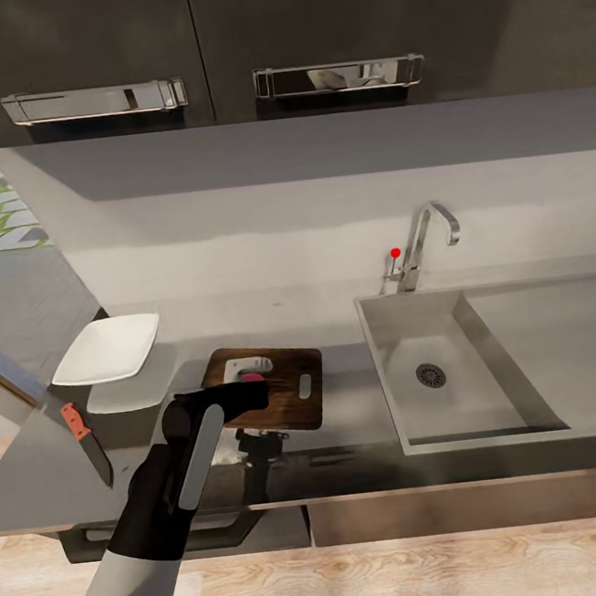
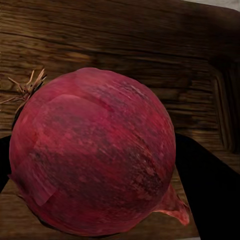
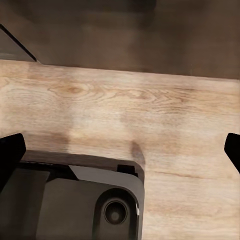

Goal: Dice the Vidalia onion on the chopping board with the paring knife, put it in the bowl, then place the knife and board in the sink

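Note:
The Vidalia onion point(image 2: 95, 155), dark pinkish-red with dry root hairs, sits between the dark fingers point(image 2: 212, 187) of my left gripper point(image 1: 252, 381), just over the brown chopping board point(image 1: 295, 399). The gripper is shut on the onion point(image 1: 255, 376). The white square bowl point(image 1: 108, 348) stands on the countertop point(image 1: 359, 438) left of the board. The paring knife point(image 1: 85, 438), with a reddish handle and dark blade, lies near the counter's left front edge. The steel sink point(image 1: 383, 362) at the right holds nothing I can see. My right gripper point(image 3: 121, 150) is open, its tips wide apart over the wooden floor.
A chrome tap point(image 1: 427, 234) with a red knob point(image 1: 395, 253) rises behind the sink. Dark wall cabinets point(image 1: 208, 50) with metal handles hang above. The right wrist view looks down on the wooden floor point(image 3: 150, 100) and the robot's dark base point(image 3: 70, 200).

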{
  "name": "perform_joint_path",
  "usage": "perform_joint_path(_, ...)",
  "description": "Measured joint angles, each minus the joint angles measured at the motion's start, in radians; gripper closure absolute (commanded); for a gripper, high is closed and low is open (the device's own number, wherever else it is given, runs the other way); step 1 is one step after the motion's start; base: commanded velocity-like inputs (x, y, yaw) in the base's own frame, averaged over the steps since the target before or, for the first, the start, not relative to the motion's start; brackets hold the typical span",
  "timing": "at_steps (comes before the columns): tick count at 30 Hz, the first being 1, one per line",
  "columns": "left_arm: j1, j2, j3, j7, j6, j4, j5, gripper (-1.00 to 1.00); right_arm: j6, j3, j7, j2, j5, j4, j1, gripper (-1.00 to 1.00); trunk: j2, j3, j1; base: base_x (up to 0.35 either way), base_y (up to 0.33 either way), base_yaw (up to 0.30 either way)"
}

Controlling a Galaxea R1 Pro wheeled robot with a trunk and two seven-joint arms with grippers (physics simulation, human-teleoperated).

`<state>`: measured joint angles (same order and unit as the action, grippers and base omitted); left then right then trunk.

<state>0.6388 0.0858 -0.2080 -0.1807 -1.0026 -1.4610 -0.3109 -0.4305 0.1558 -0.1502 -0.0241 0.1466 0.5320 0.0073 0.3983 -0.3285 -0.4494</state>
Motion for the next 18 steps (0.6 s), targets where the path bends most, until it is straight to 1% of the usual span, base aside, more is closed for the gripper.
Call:
perform_joint_path(7, 0.0, 0.0, -0.001, 0.0, 0.0, 0.0, 0.0, 1.0, 0.001, 0.0, 0.0, 0.0, 0.0, 0.0, 0.0, -1.0, 0.0, 0.0, 0.0, 0.14, 0.0, 0.0)
perform_joint_path(18, 0.0, 0.0, -0.001, 0.0, 0.0, -0.001, 0.0, 1.0, 0.001, 0.0, 0.0, 0.0, 0.0, 0.0, 0.0, -1.0, 0.0, 0.0, 0.0, 0.016, 0.0, 0.0)
